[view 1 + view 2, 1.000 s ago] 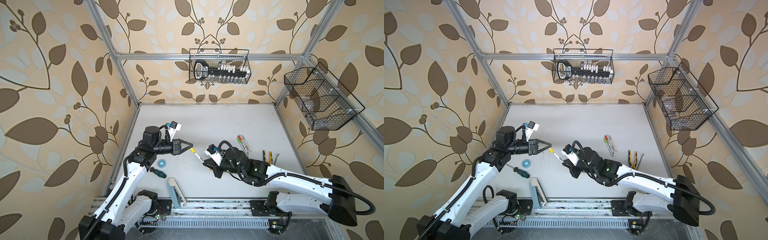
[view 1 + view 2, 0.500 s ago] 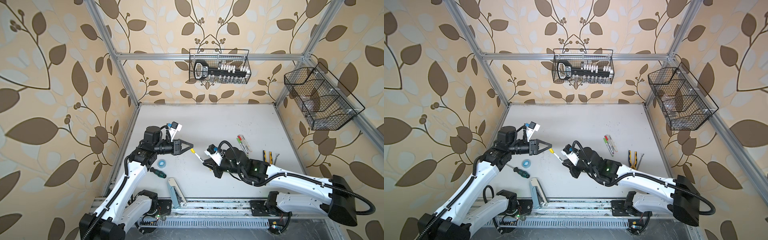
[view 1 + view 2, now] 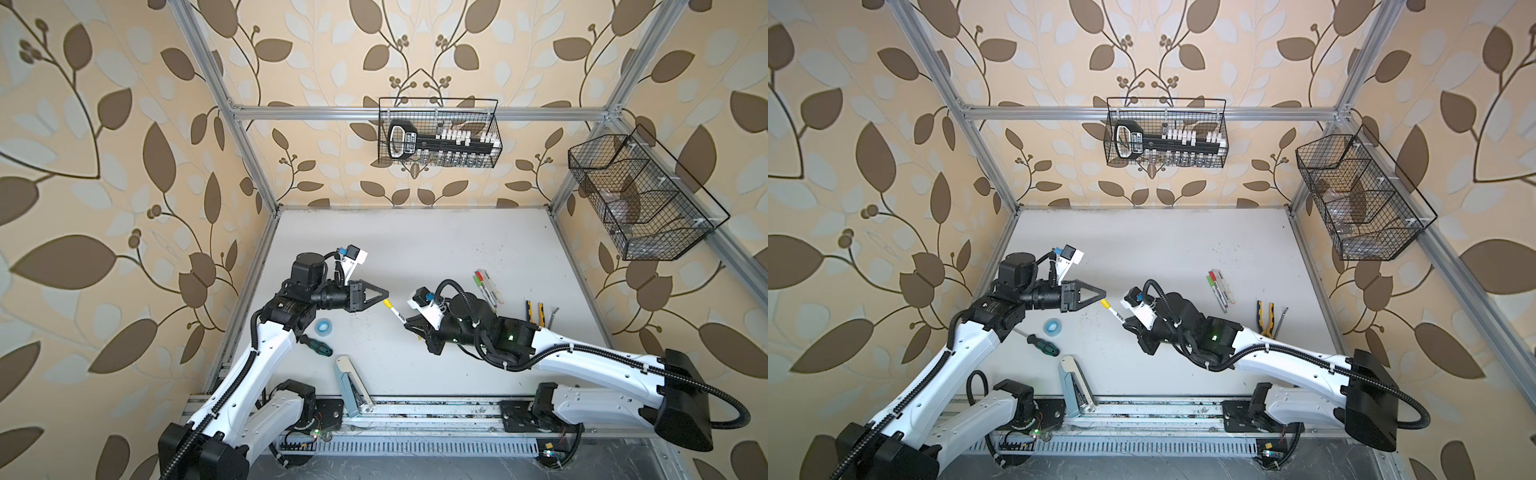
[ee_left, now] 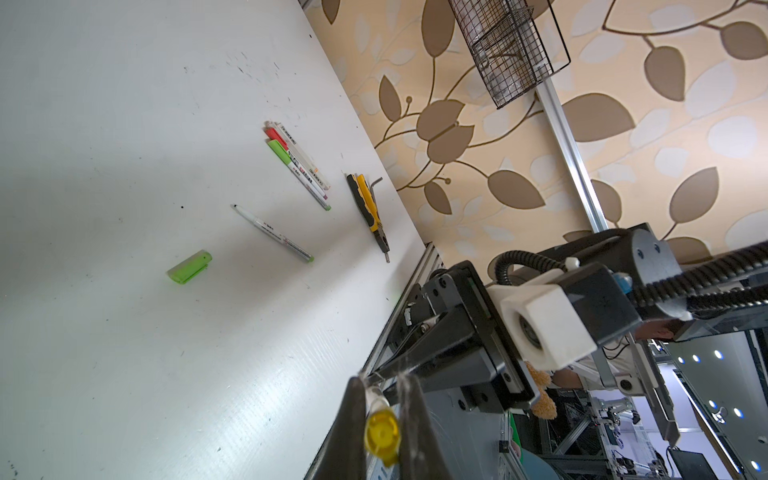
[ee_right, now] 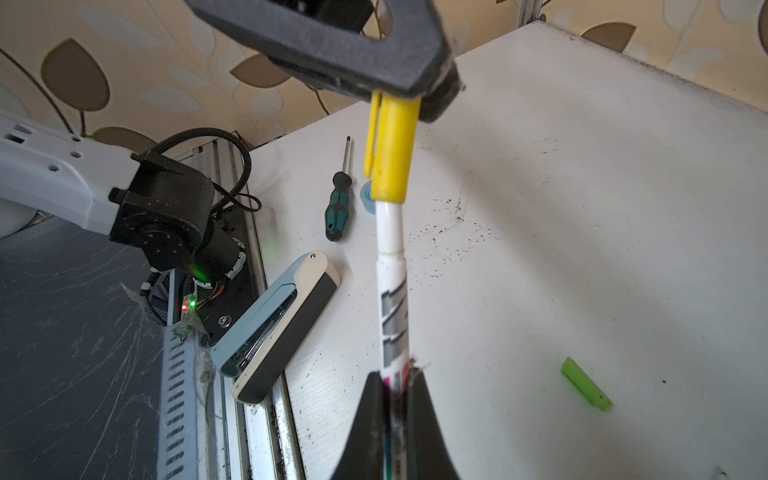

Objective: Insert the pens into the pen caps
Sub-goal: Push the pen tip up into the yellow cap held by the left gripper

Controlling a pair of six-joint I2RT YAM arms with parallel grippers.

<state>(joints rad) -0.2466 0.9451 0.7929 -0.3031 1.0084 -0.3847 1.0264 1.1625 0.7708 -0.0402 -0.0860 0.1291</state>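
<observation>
My left gripper (image 3: 386, 300) (image 4: 382, 415) is shut on a yellow pen cap (image 3: 387, 304) (image 4: 382, 432) (image 5: 390, 149). My right gripper (image 3: 409, 326) (image 5: 395, 386) is shut on a white pen (image 3: 397, 314) (image 5: 392, 291) with dark print. The pen's front end sits inside the cap's mouth, and a narrower neck shows outside it. Both are held above the table, left of centre. A loose green cap (image 4: 190, 267) (image 5: 586, 384) and an uncapped pen (image 4: 272, 233) lie on the table. Three capped pens (image 3: 487, 289) (image 4: 299, 164) lie side by side further right.
Yellow-and-black pliers (image 3: 534, 311) and a hex key lie near the right edge. A screwdriver (image 3: 316, 345), a blue tape roll (image 3: 323, 326) and a pale blue stapler (image 3: 349, 386) lie front left. Wire baskets (image 3: 438, 137) (image 3: 640, 199) hang on the back and right walls.
</observation>
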